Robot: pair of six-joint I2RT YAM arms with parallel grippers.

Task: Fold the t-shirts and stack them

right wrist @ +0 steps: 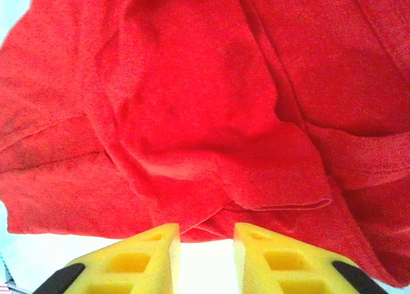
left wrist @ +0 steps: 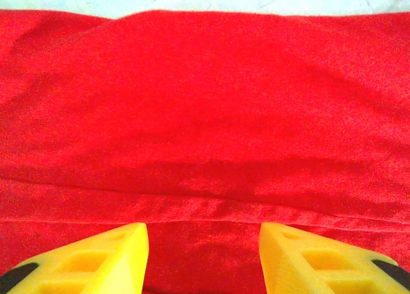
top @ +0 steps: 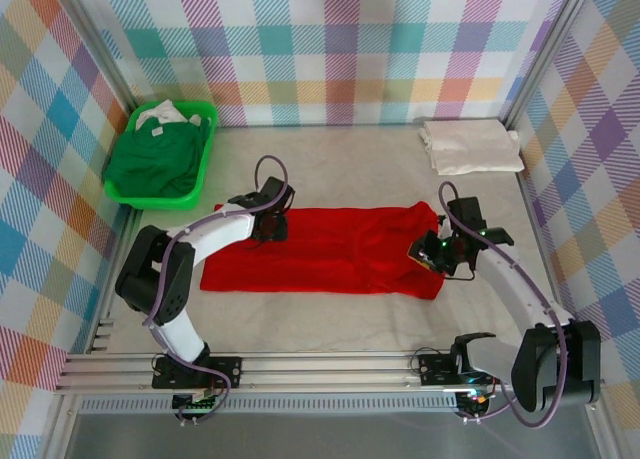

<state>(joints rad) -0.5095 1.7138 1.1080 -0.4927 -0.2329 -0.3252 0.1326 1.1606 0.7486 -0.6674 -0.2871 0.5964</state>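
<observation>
Far to the left of the red t-shirt (top: 330, 251), in the back corner, the bright green basket (top: 150, 198) holds the dark green t-shirt (top: 150, 159), bunched and unfolded, with some white cloth (top: 166, 111) behind it. The red t-shirt lies across the middle of the table (top: 330, 164) as a long band, seemingly folded lengthwise. The left gripper (top: 268, 225) hovers over the shirt's left part, near its far edge. In the left wrist view its fingers (left wrist: 109, 255) are spread wide above smooth red cloth, holding nothing. At the shirt's rumpled right end sits the right gripper (top: 440, 251), its fingers (right wrist: 147, 255) a narrow gap apart and empty, with the tips just inside the cloth's edge. Beyond that end, at the back, the cream-white t-shirt (top: 472, 146) lies folded. The step in hand looks like folding the red shirt. Next, each gripper probably needs to pinch an edge and carry one end over the other, before the shirt is stacked on the cream one.
</observation>
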